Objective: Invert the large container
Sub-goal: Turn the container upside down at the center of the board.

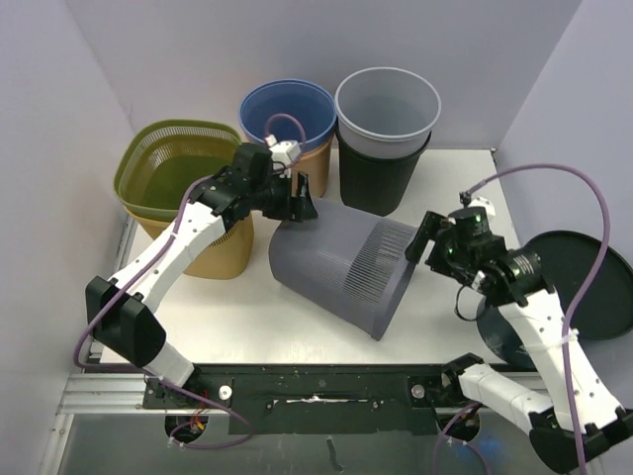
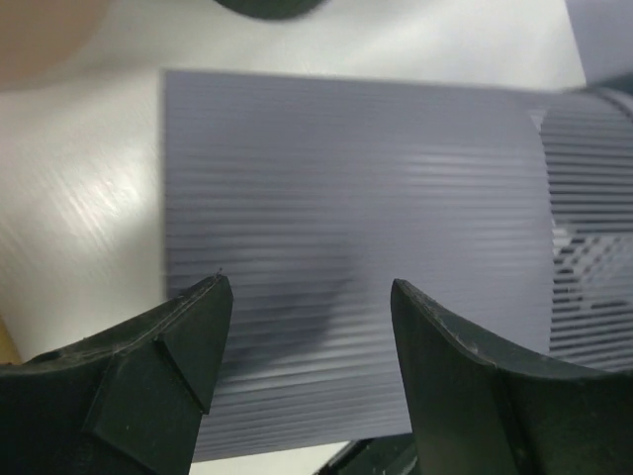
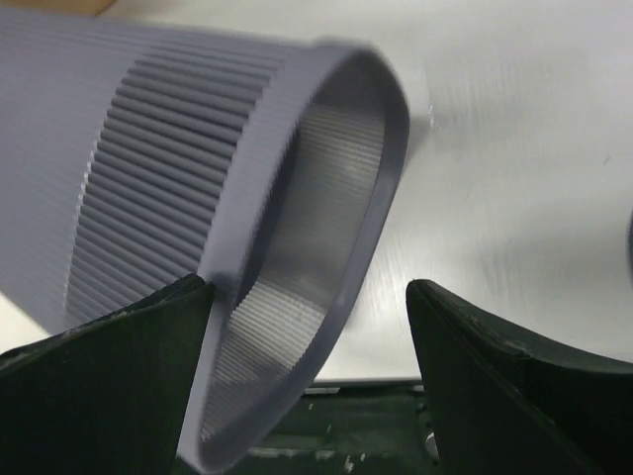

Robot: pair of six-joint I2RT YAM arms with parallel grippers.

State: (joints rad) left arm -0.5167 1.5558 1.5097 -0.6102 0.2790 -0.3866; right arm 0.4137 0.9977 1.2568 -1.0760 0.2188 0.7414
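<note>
- White desk (image 1: 297,332) between pale lilac walls carries everything.
- Right tool (image 3: 307,287) stands spread, released, astride the rim, probably set there to tip the mouth downward.
- Grey slatted bin (image 1: 336,262) lies on its side mid-desk, long axis roughly left to right, mouth toward the right arm.
- Left tool (image 2: 312,287) gapes, unclenched, over the wall near the base, likely to steady it.
- Stacked bins (image 1: 386,109) line the back.

Two white-and-black arms (image 1: 183,242), looping purple cables (image 1: 584,183), black wedge-shaped tool fingers (image 2: 168,346)
</note>
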